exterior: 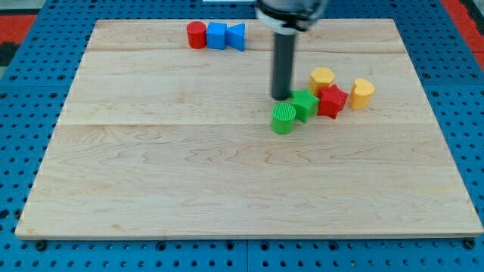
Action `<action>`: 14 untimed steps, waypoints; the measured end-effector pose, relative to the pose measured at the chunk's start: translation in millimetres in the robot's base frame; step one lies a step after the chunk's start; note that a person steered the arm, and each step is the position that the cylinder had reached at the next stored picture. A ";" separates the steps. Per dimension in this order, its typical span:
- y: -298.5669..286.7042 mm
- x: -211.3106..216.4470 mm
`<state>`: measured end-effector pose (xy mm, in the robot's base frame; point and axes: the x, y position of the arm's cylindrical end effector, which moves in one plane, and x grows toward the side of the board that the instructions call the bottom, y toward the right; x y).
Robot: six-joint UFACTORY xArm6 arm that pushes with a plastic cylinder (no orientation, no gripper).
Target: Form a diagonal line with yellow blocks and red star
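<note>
The red star point(331, 100) is a ridged little block lying flat at the board's point(151, 189) right; no long axis shows (which way its points aim I cannot tell). A yellow hexagon point(322, 78) sits just behind it, a yellow heart point(362, 92) at its right. My tip point(281, 98) holds nothing, just left of the green star point(304, 104), behind the green cylinder point(284, 118).
</note>
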<state>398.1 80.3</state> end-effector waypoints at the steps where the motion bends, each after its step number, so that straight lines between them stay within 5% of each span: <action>1: -1.7 31.8; 4: 60.0 92.6; 5: 131.0 89.0; 6: 125.6 33.6; 8: 76.6 -5.9; 10: 112.0 30.1; 13: 119.3 -65.2; 14: 77.6 -85.9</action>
<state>312.3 157.9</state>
